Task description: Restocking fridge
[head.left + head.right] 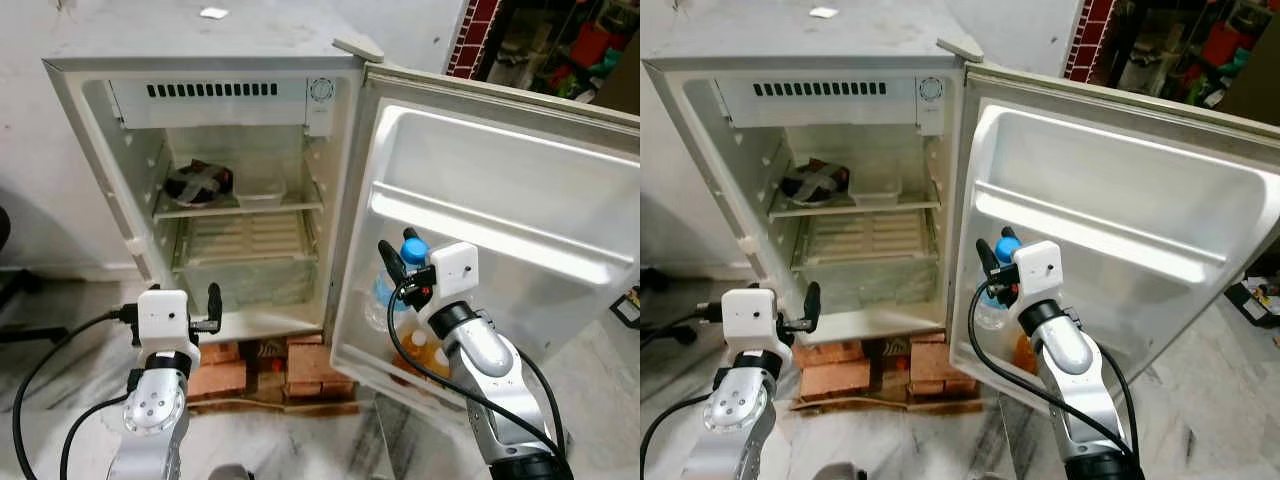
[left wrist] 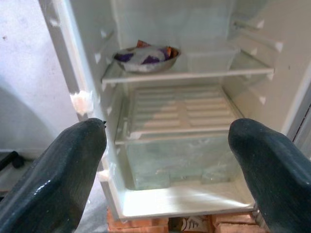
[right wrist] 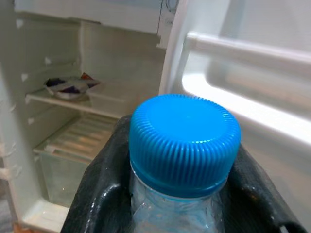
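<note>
Fridge (image 1: 200,60) stands open on bricks (image 1: 300,365), door (image 1: 520,200) swung out toward 3 o'clock of the cabinet. Right tool (image 1: 398,268) clamped on the neck of a clear water bottle (image 1: 385,295) just under its blue cap (image 3: 184,141); black fingers (image 3: 104,194) wrap both sides of the neck in the right wrist view. Bottle is upright, held at the door's lower rack, at 5 o'clock from the cabinet opening. Orange-coloured bottles (image 1: 428,355) sit in that rack just below the right wrist.

Left tool (image 1: 212,308) hovers in front of the fridge's bottom lip at 7 o'clock, fingers (image 2: 53,170) spread apart, gripping nothing.

Inside: metal bowl (image 2: 146,57) with dark wrapped contents on the upper glass shelf, clear plastic container (image 1: 260,192) just beside it at its 3 o'clock. Crisper drawer (image 2: 180,155) below the shelf.
</note>
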You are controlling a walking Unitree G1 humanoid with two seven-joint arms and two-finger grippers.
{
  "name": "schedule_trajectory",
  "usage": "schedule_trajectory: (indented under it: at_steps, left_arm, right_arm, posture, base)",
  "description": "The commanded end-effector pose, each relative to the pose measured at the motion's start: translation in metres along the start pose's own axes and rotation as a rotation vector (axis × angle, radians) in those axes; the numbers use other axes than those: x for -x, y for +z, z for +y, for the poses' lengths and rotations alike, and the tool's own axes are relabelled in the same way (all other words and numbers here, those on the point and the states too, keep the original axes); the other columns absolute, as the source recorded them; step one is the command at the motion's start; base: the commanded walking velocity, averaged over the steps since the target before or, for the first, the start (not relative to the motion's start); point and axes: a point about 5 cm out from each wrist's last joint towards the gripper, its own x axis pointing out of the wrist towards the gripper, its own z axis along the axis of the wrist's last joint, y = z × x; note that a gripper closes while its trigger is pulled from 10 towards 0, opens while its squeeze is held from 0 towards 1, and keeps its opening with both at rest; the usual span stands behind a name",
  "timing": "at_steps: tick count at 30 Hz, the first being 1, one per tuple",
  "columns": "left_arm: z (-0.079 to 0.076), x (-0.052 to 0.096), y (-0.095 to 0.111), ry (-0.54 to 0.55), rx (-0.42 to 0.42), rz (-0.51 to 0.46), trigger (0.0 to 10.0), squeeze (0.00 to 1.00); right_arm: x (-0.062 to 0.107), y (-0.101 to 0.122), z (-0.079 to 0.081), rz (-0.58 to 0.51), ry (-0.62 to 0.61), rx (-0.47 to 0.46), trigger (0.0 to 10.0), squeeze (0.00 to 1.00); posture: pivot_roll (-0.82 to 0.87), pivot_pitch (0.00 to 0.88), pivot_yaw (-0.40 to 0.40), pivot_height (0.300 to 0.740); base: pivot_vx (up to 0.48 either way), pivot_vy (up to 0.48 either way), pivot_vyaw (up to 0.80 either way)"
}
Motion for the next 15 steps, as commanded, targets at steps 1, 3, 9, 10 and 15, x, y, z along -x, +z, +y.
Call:
schedule_trajectory:
  at_steps: [1,3,9,10,15]
  left_arm:
    - [0.0003,-0.0009,0.002,0.001,-0.01,-0.005,10.0,0.0]
    - [0.0005,-0.001,0.0022,0.001,-0.01,-0.006,10.0,0.0]
    - [0.0022,0.0008,-0.0004,-0.001,-0.019,0.003,10.0,0.0]
    - [0.0032,0.0016,-0.0013,0.002,-0.02,0.006,10.0,0.0]
    - [0.0086,0.0026,-0.0013,0.003,-0.026,0.007,10.0,0.0]
  right_arm:
    - [-0.0026,0.0031,-0.0001,-0.015,0.002,0.004,10.0,0.0]
    - [-0.003,0.0038,0.0001,-0.022,0.004,0.003,10.0,0.0]
    - [-0.0041,0.0022,0.0002,-0.011,0.0,0.007,10.0,0.0]
    - [-0.0042,0.0018,0.0003,-0.01,0.001,0.008,10.0,0.0]
    - [-0.0063,0.0022,0.0015,-0.012,0.003,0.015,10.0,0.0]
  posture:
    - [0.08,0.016,-0.062,0.62]
    - [0.08,0.015,-0.062,0.62]
    - [0.08,0.024,-0.062,0.62]
    - [0.08,0.024,-0.062,0.62]
    - [0.08,0.03,-0.064,0.62]
  base:
    - [0.0,0.0,0.0]
    - [0.0,0.0,0.0]
    - [0.0,0.0,0.0]
    - [0.0,0.0,0.0]
    - [0.0,0.0,0.0]
